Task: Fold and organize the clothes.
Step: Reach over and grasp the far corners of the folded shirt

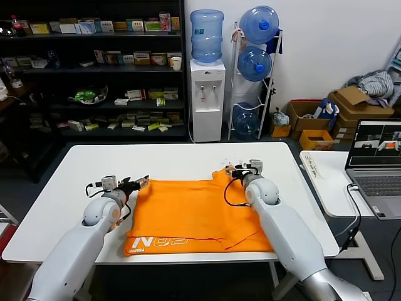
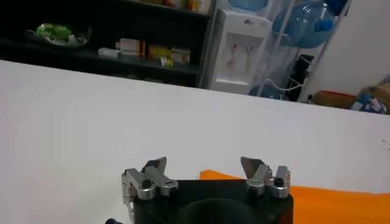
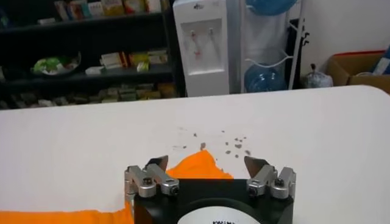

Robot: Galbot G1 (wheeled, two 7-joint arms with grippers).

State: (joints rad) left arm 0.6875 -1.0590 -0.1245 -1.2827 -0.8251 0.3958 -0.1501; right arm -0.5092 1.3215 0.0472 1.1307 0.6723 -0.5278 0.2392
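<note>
Orange T-shirt (image 1: 194, 216), lettering at near hem, is seen spread on white surface (image 1: 75, 169), partly folded w/ more folds judged left; left gripper (image 1: 139, 183) & right gripper (image 1: 233, 169) poised open-fingered at far corners.

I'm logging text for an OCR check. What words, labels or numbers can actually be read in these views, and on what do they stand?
White lettering on the orange T-shirt, near the hem at the table's front edge: seen upside down, large characters unclear, small line too small to read.
Print on the right gripper housing: cut off, unreadable.
Boxes on the shelves: too small to read.
Laptop screen: too small to read.
</note>
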